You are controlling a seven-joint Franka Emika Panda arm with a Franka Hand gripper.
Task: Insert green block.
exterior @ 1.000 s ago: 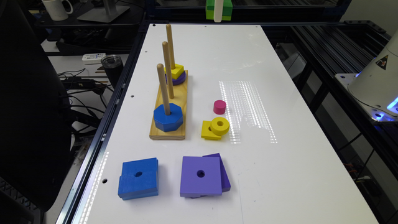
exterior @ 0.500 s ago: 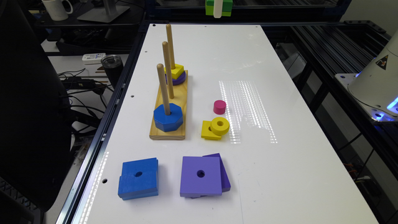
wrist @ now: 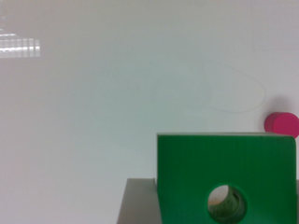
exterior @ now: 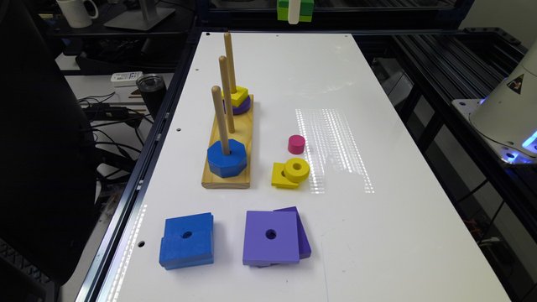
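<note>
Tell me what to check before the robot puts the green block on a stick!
1. Green block close to the wrist camera: ok.
2. Tool gripping it firmly: ok.
3. Block's centre hole unblocked: ok.
4. Middle peg bare, ready for a block: ok.
5. Block lined up over a peg: not ok, it is at the far end of the table.

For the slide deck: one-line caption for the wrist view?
Green block, centre hole facing the camera, held above the white table, pink cylinder beyond.
</note>
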